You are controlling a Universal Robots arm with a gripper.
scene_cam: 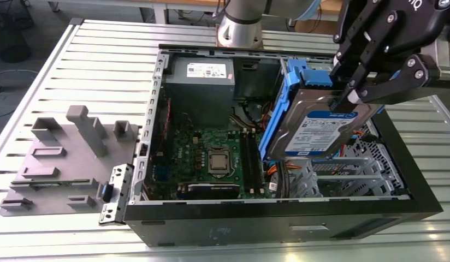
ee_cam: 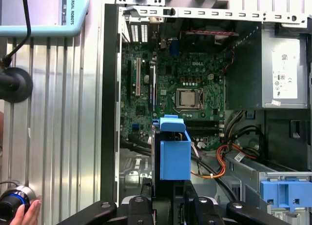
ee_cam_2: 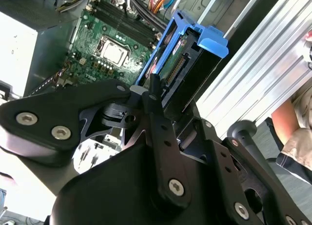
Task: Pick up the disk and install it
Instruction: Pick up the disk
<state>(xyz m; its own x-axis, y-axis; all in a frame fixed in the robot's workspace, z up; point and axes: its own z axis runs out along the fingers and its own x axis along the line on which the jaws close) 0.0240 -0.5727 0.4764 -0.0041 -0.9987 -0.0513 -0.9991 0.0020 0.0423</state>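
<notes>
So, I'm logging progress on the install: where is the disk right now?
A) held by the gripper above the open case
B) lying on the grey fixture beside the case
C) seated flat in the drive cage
A: the gripper is clamped on the disk, which hangs tilted above the open case, not seated.

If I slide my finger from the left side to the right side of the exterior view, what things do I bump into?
First the grey moulded tray → green motherboard → the disk, held up by the gripper → the computer case's black side wall.
</notes>
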